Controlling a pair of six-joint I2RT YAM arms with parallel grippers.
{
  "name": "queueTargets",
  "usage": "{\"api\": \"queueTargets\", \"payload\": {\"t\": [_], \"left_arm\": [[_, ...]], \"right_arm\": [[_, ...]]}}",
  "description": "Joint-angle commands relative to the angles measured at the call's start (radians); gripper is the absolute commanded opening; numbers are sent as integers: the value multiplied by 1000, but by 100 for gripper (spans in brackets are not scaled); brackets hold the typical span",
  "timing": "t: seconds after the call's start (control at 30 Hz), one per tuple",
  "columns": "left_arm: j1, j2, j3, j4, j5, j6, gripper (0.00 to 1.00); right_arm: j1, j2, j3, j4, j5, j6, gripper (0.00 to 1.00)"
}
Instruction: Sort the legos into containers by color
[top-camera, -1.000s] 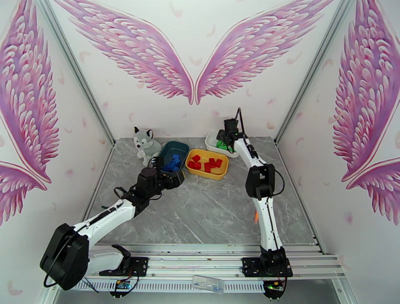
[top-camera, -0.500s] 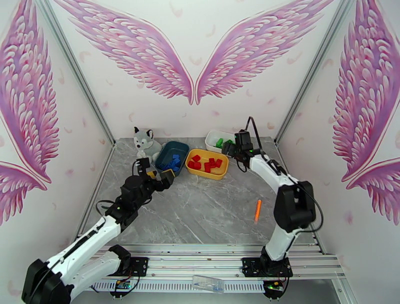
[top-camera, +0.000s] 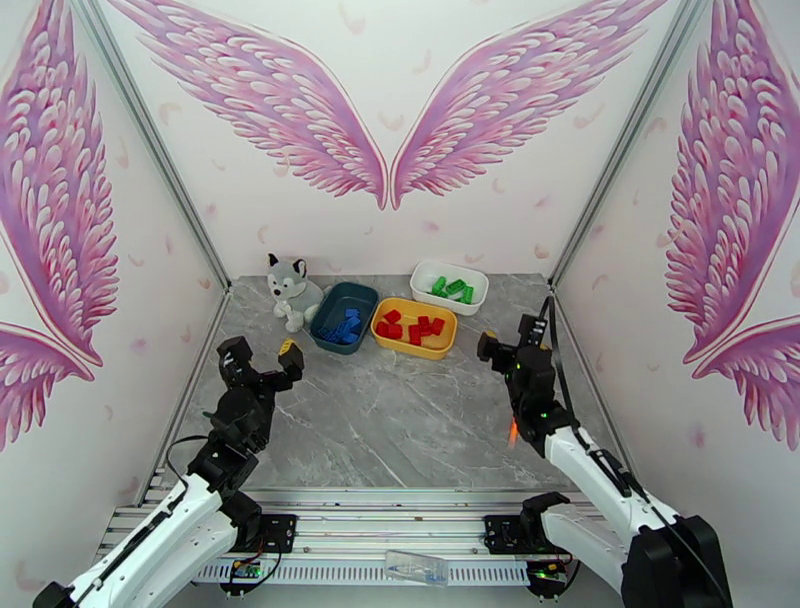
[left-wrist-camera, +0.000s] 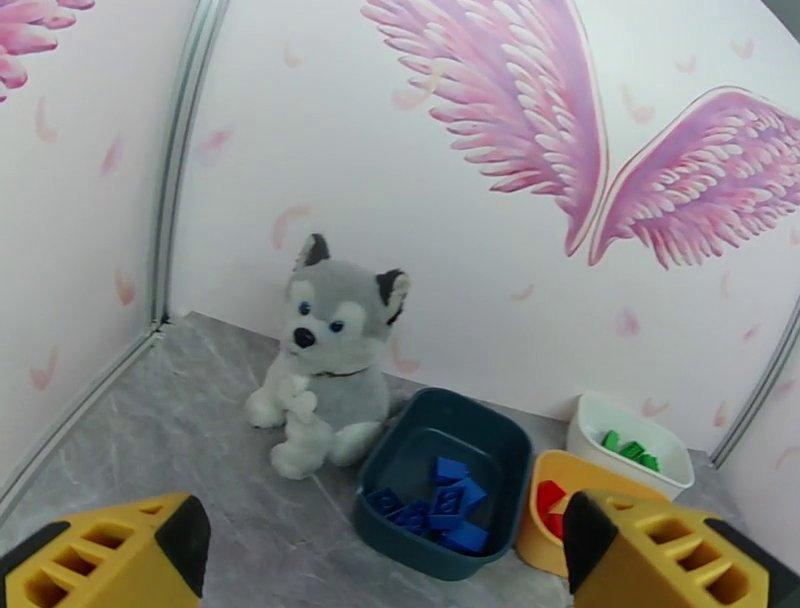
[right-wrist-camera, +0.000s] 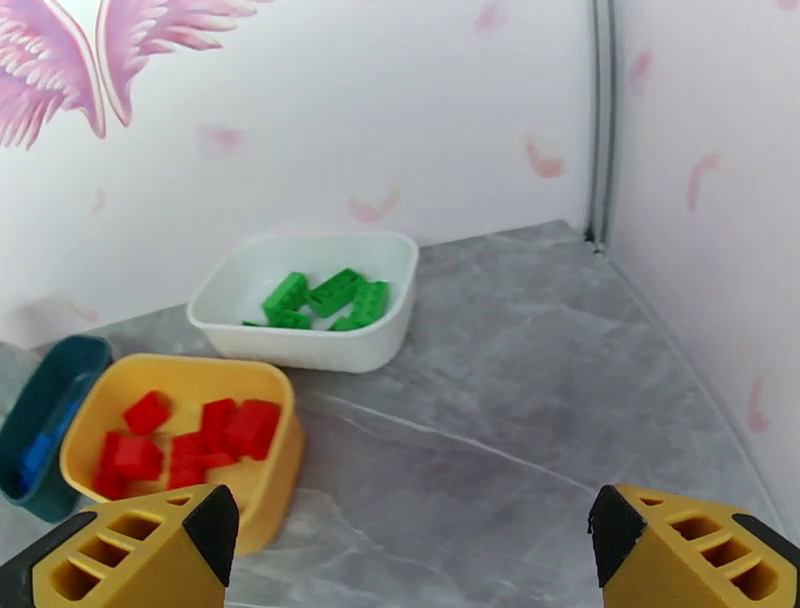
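Several blue legos (top-camera: 345, 326) lie in the dark teal tub (top-camera: 330, 303), several red legos (top-camera: 410, 327) in the yellow tub (top-camera: 440, 347), and several green legos (top-camera: 453, 290) in the white tub (top-camera: 428, 270). My left gripper (top-camera: 262, 360) hovers open and empty at the table's left, short of the teal tub (left-wrist-camera: 400, 440). My right gripper (top-camera: 510, 340) hangs open and empty at the right, apart from the tubs. The right wrist view looks past open yellow fingertips (right-wrist-camera: 180, 540) to the green legos (right-wrist-camera: 325, 298), red legos (right-wrist-camera: 200, 435) and white tub (right-wrist-camera: 300, 345).
A grey-and-white plush husky (top-camera: 290, 290) sits at the back left beside the teal tub. A small orange stick (top-camera: 512, 432) lies on the table by my right arm. The marble tabletop (top-camera: 400, 410) is walled on three sides.
Both arms have drawn back toward the near edge. The right gripper left the white tub and opened wider. The left gripper pulled away from the teal tub, staying open.
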Motion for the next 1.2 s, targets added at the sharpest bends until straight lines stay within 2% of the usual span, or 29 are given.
{"api": "queueTargets", "payload": {"t": [0.0, 0.07, 0.13, 0.2, 0.3, 0.4, 0.43, 0.47, 0.5, 0.57, 0.6, 0.63, 0.7, 0.77, 0.8, 0.83, 0.87, 0.9, 0.97, 1.03, 1.17], "left_arm": [[78, 58, -50, 130, -82, 131, 99], [154, 125, -60, 100, -59, 154, 99], [197, 174, -86, 124, -81, 161, 99], [235, 208, -118, 176, -54, 158, 99], [287, 296, -129, 231, -13, 152, 99], [310, 412, -123, 298, -40, 195, 99], [315, 425, -113, 296, -3, 217, 99], [321, 445, -126, 356, 34, 237, 99], [327, 478, -149, 460, 45, 250, 99], [349, 546, -166, 597, 101, 264, 99], [359, 586, -164, 652, 143, 273, 99], [367, 638, -161, 706, 187, 274, 99], [385, 789, -148, 831, 277, 270, 99], [374, 952, -136, 1033, 286, 312, 99], [374, 909, -127, 970, 280, 299, 99], [387, 849, -81, 781, 288, 275, 99], [403, 845, -36, 676, 316, 265, 99], [415, 874, -3, 668, 327, 261, 99], [450, 851, 31, 551, 365, 224, 99], [458, 861, 13, 603, 346, 207, 99], [458, 857, 14, 596, 332, 201, 99]], "right_arm": [[-3, 44, -18, 210, 68, -149, 99], [-2, 122, 7, 162, 100, -185, 99], [-2, 194, -29, 246, 89, -187, 99], [-3, 272, -74, 352, 81, -168, 99], [16, 328, -67, 385, 85, -184, 99], [15, 376, -139, 616, 43, -211, 99], [9, 412, -148, 659, 47, -205, 99], [-3, 447, -145, 676, 37, -186, 99], [-13, 499, -153, 769, 7, -197, 100], [-14, 541, -151, 754, -80, -208, 99], [-14, 586, -130, 800, -60, -222, 100], [-15, 585, -127, 785, -63, -222, 100], [-27, 540, -78, 610, -89, -197, 99], [-48, 555, -41, 573, -102, -182, 99], [-66, 542, -22, 527, -114, -156, 99], [-86, 537, -25, 508, -143, -142, 99], [-93, 544, -29, 528, -147, -137, 99], [-93, 541, -27, 524, -145, -137, 99], [-92, 539, -32, 523, -109, -126, 99], [-92, 539, -34, 529, -103, -126, 99], [-91, 537, -35, 530, -106, -127, 99]]}}
